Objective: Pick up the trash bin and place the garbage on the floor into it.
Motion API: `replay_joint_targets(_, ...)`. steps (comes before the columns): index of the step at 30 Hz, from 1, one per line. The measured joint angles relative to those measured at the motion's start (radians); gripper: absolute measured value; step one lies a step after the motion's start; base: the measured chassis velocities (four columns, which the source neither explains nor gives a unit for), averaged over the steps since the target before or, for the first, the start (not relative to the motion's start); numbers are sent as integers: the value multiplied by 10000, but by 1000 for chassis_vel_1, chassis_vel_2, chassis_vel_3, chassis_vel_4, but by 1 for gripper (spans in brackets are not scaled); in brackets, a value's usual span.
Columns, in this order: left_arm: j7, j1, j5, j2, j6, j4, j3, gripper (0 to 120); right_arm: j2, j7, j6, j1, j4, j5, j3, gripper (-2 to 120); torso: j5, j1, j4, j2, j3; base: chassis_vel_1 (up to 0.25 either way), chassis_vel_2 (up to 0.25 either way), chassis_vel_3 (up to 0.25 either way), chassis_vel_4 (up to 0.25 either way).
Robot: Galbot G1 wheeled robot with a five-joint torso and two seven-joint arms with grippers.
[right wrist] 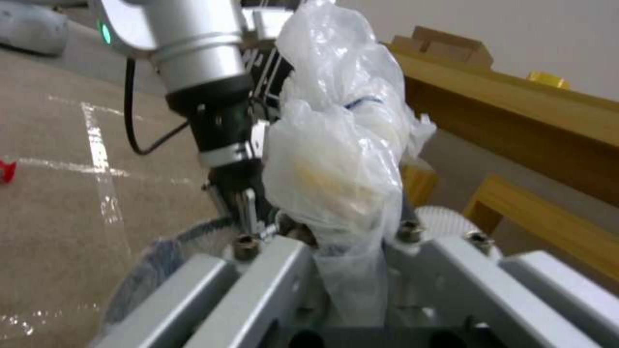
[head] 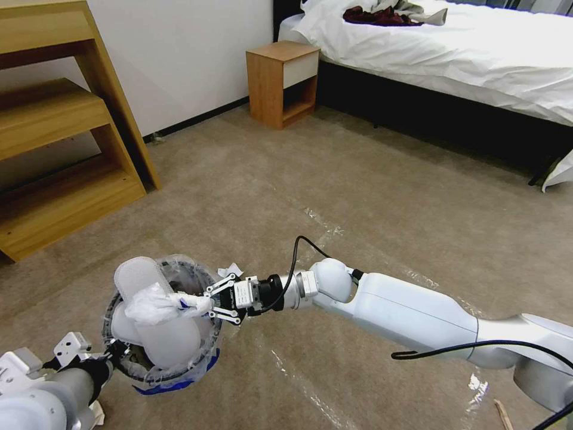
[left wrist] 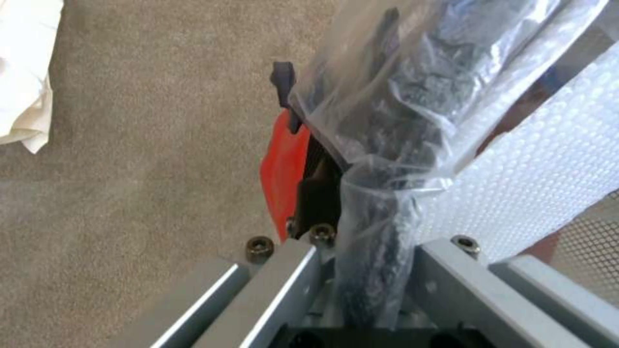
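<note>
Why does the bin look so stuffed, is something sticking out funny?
Yes. Two white slippers stand up out of the trash bin instead of lying inside, so it looks overfull. The right gripper holds a crumpled clear bag above them, while the left gripper grips the rim.

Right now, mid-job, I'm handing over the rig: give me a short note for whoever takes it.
Left gripper: shut on the trash bin rim, bin held up.
Right gripper: shut on a crumpled plastic bag, over the bin's mouth.
Done: two white slippers already stand in the bin.
Left: release the bag; a wooden stick and white paper lie on the carpet.
</note>
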Motion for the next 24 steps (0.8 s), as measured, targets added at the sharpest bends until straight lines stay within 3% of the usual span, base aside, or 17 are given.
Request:
replay_joint_targets(10, -2, 9, -8, 66, 3, 1, -24, 0, 135, -409, -129, 3, -320, -161, 42, 48, 0, 0, 1, 0, 0, 0, 0, 0, 0)
replay_joint_targets(12, -2, 9, -8, 66, 3, 1, -24, 0, 135, -409, -129, 3, -320, -161, 42, 48, 0, 0, 1, 0, 0, 0, 0, 0, 0)
replay_joint_targets(17, -10, 2, -21, 83, 3, 8, -24, 0, 232, -457, -194, 76, -311, -183, 31, 73, 0, 0, 1, 0, 0, 0, 0, 0, 0)
replay_joint_targets(24, -18, 31, -27, 90, 6, 5, -41, 0, 254, -512, -242, 119, -242, -171, 9, 96, 0, 0, 1, 0, 0, 0, 0, 0, 0)
